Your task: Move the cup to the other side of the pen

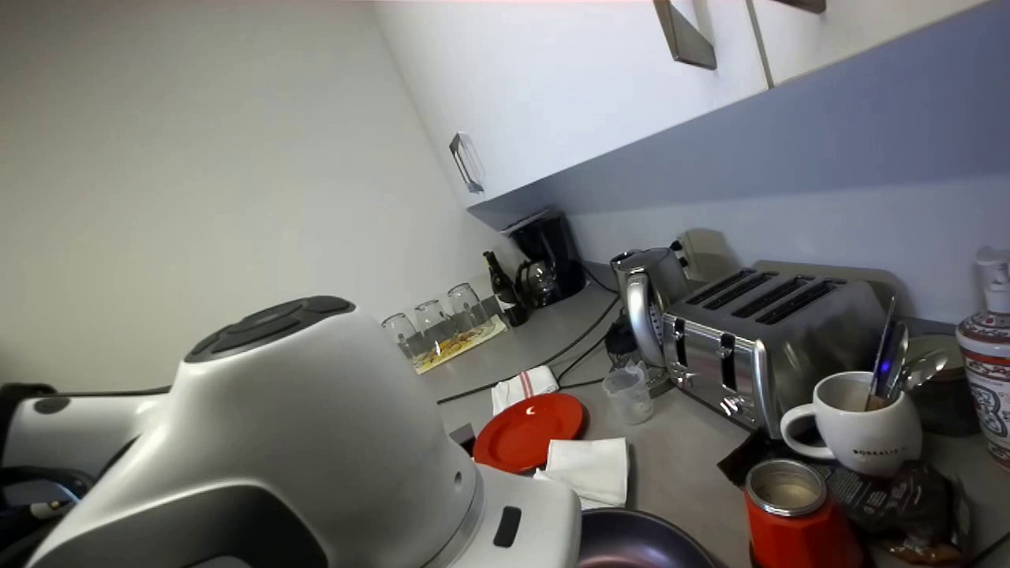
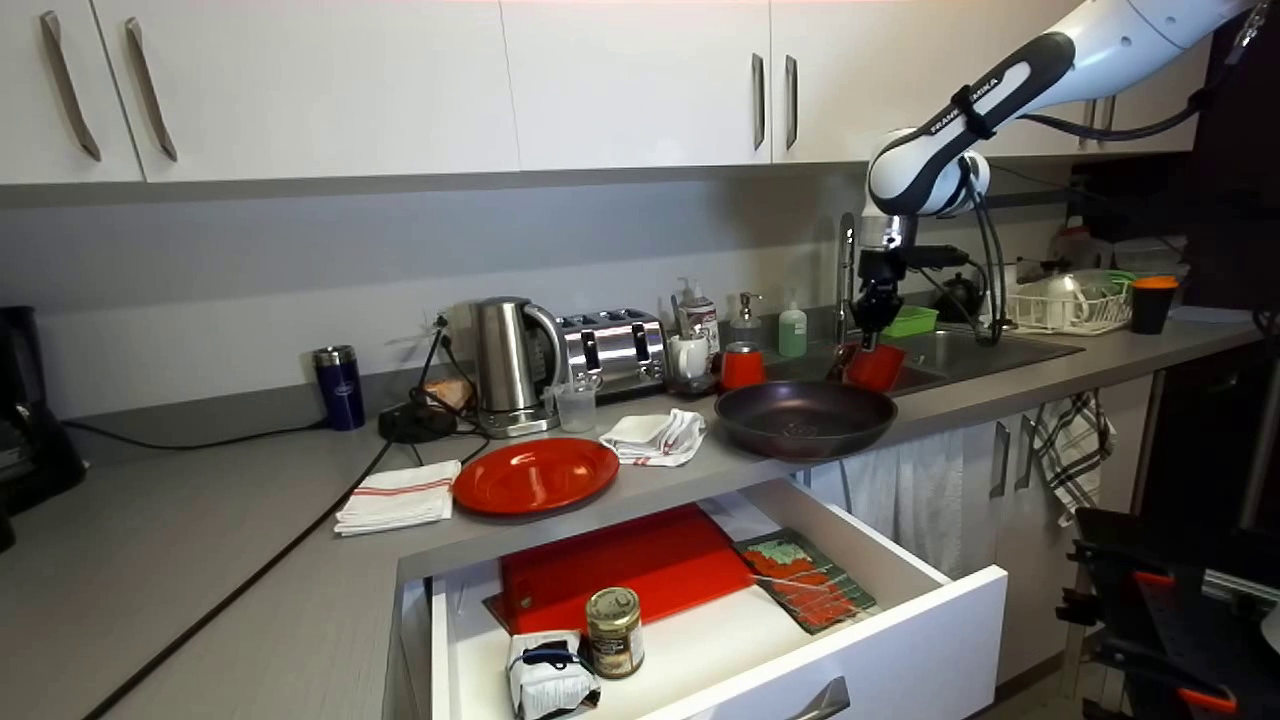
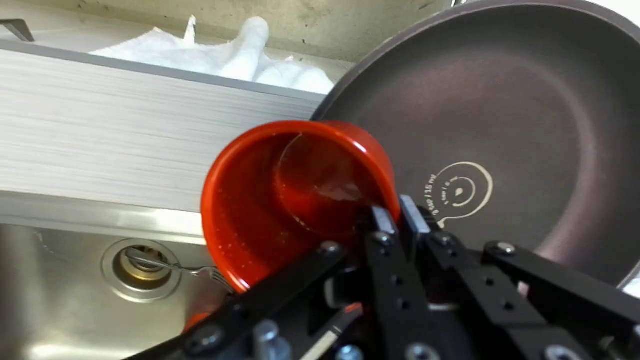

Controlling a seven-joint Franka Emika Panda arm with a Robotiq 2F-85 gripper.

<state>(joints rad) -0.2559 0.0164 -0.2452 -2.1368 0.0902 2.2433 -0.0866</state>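
Red cup (image 2: 876, 368) pinched by its wall, tilted, near the frying pan's (image 2: 806, 415) far right rim.
The gripper (image 3: 398, 217) is nearly closed, holding just 1 side of the wall, so the cup could pivot or slip; carried left too low, it might clip the pan and nudge it. The arm (image 2: 1000, 100) slopes in from the right, gripper pointing down.

Wall (image 2: 240, 260): it is plain and greyish, behind the counter (image 2: 280, 640).
Upper cupboards (image 2: 640, 80): they are white, with long metal handles (image 2: 758, 100).
Counter: its top is grey and makes one corner.
Drawer (image 2: 920, 650): white, it stands pulled out below the counter.
Sink (image 3: 65, 320): of shiny metal, set into the counter.
Light: weaker just below the upper cupboards.
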